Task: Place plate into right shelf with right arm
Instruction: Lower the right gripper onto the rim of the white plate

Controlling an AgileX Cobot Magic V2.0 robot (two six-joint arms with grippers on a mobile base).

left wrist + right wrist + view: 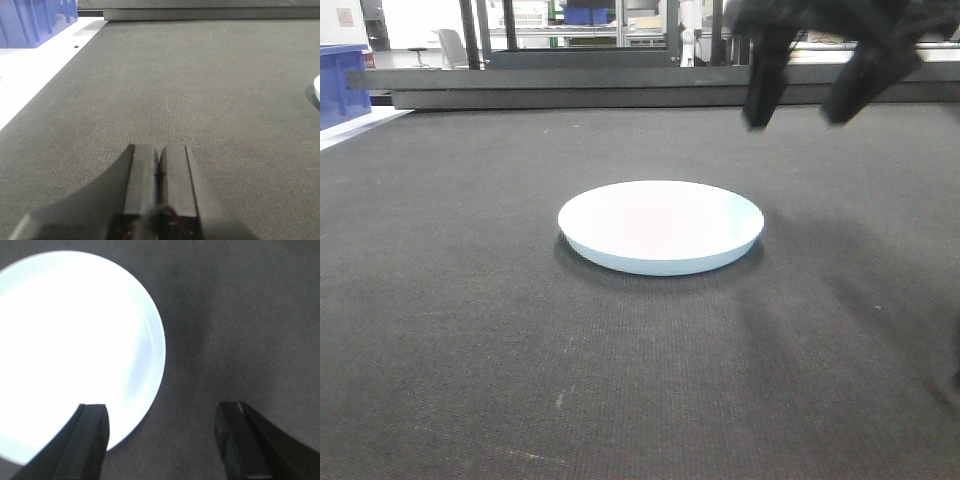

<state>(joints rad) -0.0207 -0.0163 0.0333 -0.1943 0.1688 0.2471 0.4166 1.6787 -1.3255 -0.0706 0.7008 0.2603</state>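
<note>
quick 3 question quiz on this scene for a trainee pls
1. True or false: the right gripper is clamped on the plate.
2. The left gripper is: A open, B shut, C holding the plate.
3. Fill in: the bin at the far left of the front view is ____.
Key: 1 false, it hangs open, clear of the plate; 2 B; 3 blue.

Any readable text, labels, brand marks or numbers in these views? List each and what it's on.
No legible text in any view.
The plate: plain white, no mark.
The blue bin: no label visible.
The small reddish sign on the back wall: too small and blurred to read.
</note>
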